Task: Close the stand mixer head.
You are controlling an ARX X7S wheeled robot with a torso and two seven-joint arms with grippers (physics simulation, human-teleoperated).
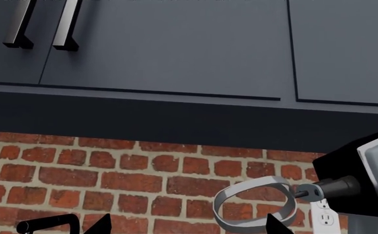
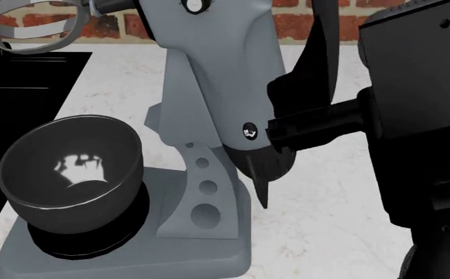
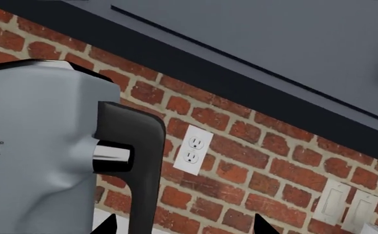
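The stand mixer head is light grey and tilted up, with its round logo badge near the dark rear cap. Its metal loop beater hangs high above the dark bowl. My right gripper is open, close beside the rear of the head, with the dark rear part between its fingertips. Its black arm touches the head's rear. My left gripper is open and empty, well away from the beater and the head's front.
The grey base and holed neck stand on a pale counter. A brick wall with a white outlet, dark upper cabinets and a black cooktop lie behind and to the left.
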